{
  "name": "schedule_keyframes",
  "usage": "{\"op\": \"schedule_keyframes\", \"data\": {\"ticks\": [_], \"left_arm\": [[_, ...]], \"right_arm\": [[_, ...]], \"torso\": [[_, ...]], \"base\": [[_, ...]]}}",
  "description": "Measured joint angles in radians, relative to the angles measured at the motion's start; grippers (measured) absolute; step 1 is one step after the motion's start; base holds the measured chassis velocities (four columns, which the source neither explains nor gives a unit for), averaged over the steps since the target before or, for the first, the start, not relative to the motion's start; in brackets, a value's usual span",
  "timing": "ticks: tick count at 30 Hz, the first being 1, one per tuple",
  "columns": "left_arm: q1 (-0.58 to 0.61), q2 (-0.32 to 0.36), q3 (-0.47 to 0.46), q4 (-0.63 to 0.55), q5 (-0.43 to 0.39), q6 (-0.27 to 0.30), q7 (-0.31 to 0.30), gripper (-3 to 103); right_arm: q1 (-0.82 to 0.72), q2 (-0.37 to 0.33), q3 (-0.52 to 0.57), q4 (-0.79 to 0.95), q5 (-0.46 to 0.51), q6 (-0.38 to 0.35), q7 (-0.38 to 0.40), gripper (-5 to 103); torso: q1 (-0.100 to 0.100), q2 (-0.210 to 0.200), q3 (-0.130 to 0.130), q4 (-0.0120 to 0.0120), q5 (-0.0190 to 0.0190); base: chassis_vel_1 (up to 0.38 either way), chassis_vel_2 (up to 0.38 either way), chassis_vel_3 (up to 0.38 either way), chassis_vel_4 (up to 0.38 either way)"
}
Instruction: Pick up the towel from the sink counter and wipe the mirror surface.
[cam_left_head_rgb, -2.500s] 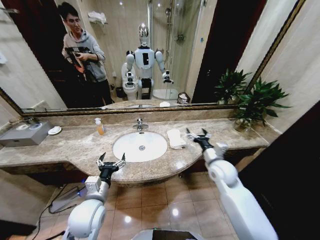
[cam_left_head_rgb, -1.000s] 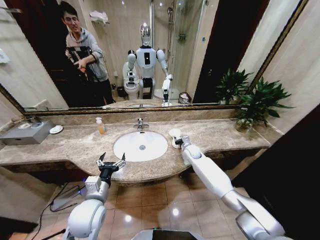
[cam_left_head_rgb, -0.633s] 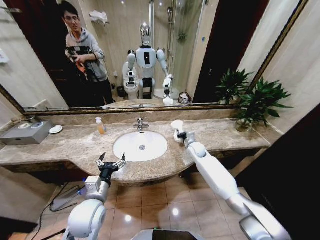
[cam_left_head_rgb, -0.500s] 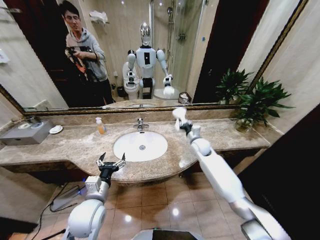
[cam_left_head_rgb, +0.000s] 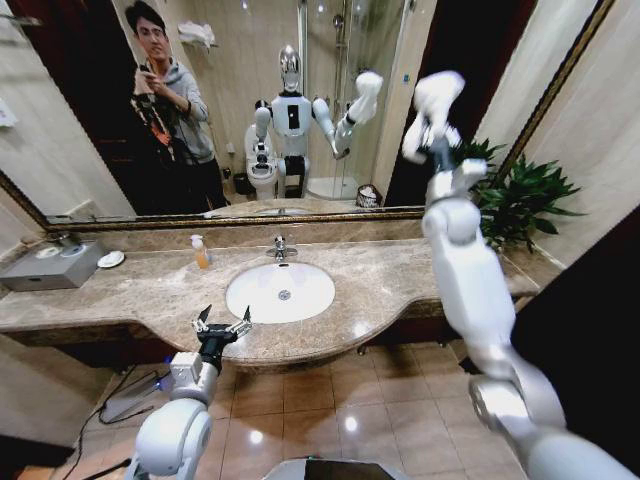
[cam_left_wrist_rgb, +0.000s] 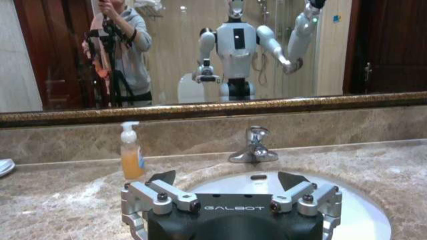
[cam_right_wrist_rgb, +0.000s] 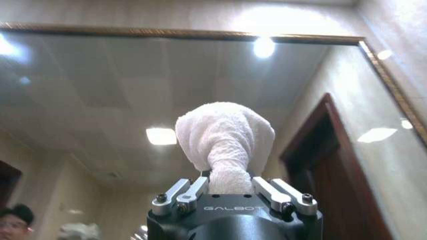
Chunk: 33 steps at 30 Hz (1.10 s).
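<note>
Towel (cam_right_wrist_rgb: 223, 142) bunched in right pincer's (cam_right_wrist_rgb: 227, 186) clamp before mirror (cam_right_wrist_rgb: 100, 100); left pincer (cam_left_head_rgb: 222, 325) spread above sink counter (cam_left_head_rgb: 120, 290).

White oval basin (cam_left_head_rgb: 280, 292) set in the mottled beige marble tabletop (cam_left_head_rgb: 120, 300), chrome tap (cam_left_head_rgb: 279, 247) behind it, orange soap bottle (cam_left_head_rgb: 200, 252) left, bronze-framed wall mirror (cam_left_head_rgb: 100, 120) behind all.

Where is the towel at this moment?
The towel is off the sink counter, bunched in the right gripper, raised high on the robot's right before the mirror, above the potted plant.
</note>
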<state>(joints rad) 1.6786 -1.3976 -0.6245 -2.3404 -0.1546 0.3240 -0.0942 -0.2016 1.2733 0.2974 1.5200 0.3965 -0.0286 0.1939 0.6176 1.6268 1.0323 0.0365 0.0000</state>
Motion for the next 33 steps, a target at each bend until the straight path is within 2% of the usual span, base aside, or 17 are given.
{"op": "schedule_keyframes", "data": {"ticks": [1,2,7,19,21,25,29,33], "left_arm": [[0.0,0.0,0.0,0.0,0.0,0.0,0.0,100],[0.0,0.0,0.0,0.0,0.0,0.0,0.0,100],[0.0,0.0,0.0,0.0,0.0,0.0,0.0,100],[0.0,0.0,0.0,0.0,0.0,0.0,0.0,100],[0.0,0.0,0.0,0.0,0.0,0.0,0.0,100],[0.0,0.0,0.0,0.0,0.0,0.0,0.0,100],[0.0,0.0,0.0,0.0,0.0,0.0,0.0,100],[0.0,0.0,0.0,0.0,0.0,0.0,0.0,100]], "right_arm": [[0.003,0.003,-0.008,0.01,0.008,-0.006,0.0,19],[-0.003,0.008,-0.031,0.06,0.03,-0.044,0.006,19],[-0.029,0.011,-0.072,0.147,0.054,-0.089,0.018,19],[-0.027,0.004,-0.097,0.195,0.079,-0.1,0.025,19],[-0.029,0.004,-0.098,0.198,0.079,-0.099,0.012,19],[-0.033,0.004,-0.093,0.197,0.061,-0.086,-0.009,19],[-0.012,0.015,-0.087,0.192,0.068,-0.081,-0.014,19],[0.017,0.034,-0.078,0.19,0.069,-0.077,-0.019,19]], "torso": [[0.0,0.0,0.0,0.0001,-0.0001],[0.0,0.0,0.0,0.0001,-0.0002],[-0.001,0.0,0.0,-0.0006,0.0],[-0.001,0.0,0.0,-0.0005,0.0],[-0.001,0.0,0.0,0.0002,-0.0002],[0.0,0.0,0.0,-0.0009,0.0004],[0.0,0.0,0.0,0.0001,0.0],[0.0,0.0,0.0,-0.0007,-0.0003]], "base": [[0.0,0.0,0.0,0.0],[0.0,0.0,0.0,0.0],[0.0,0.0,0.0,0.0],[-0.017,0.018,0.025,-0.03],[-0.108,0.091,0.138,-0.126],[-0.152,0.161,0.164,-0.139],[-0.192,0.165,0.199,-0.182],[-0.175,0.183,0.188,-0.174]]}}
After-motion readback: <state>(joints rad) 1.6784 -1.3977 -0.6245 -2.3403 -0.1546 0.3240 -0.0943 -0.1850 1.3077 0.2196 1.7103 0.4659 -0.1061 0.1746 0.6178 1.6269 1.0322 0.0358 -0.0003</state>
